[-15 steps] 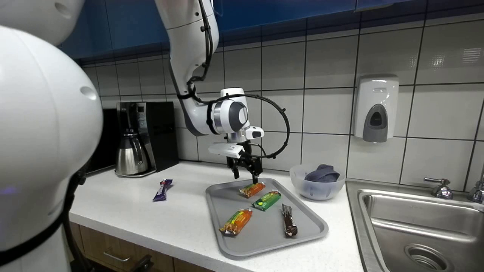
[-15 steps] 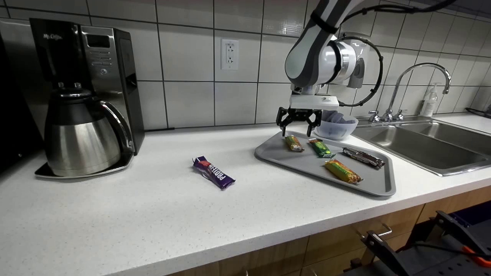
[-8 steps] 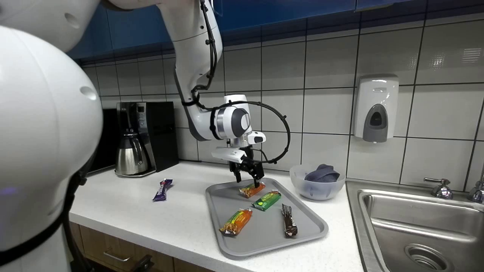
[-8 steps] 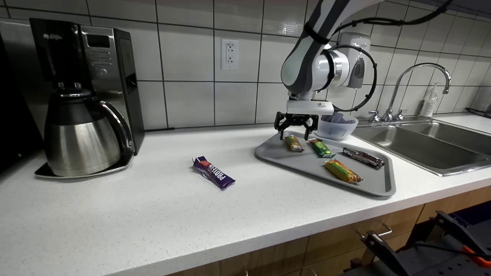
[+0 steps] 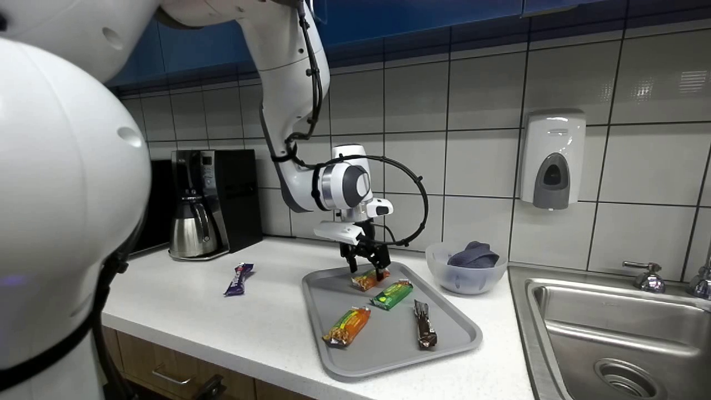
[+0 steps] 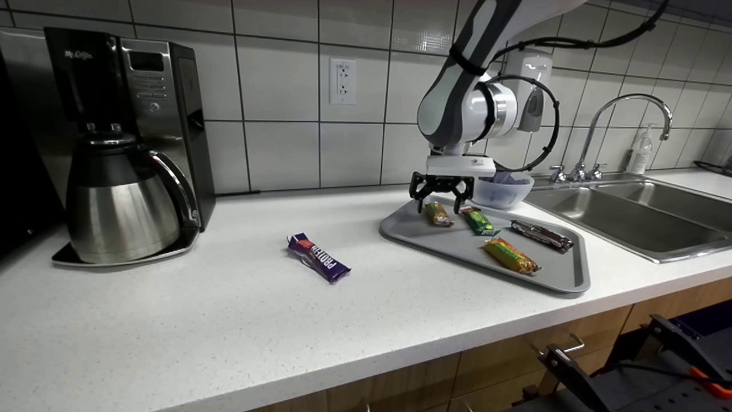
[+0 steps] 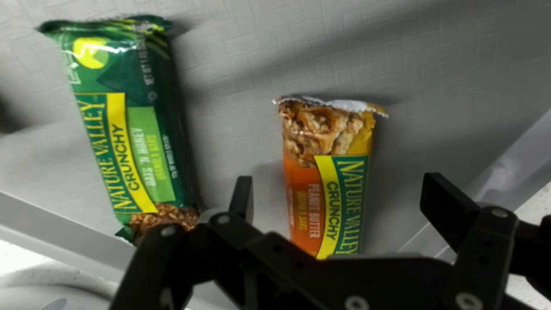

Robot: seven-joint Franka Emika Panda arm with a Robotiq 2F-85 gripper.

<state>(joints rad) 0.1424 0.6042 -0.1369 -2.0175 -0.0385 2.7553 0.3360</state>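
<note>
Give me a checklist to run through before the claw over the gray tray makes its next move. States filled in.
1. Claw open: ok, jaws stand wide apart.
2. Peanut butter bar between the jaws: ok, seen in the wrist view.
3. Peanut butter bar gripped: not ok, a gap shows on both sides.
4. Green bar outside the jaws: ok, it lies to one side.
5. Bowl clear of the claw: ok, a gap shows in an exterior view.
6. Claw off the tray: cannot tell whether it touches.
</note>
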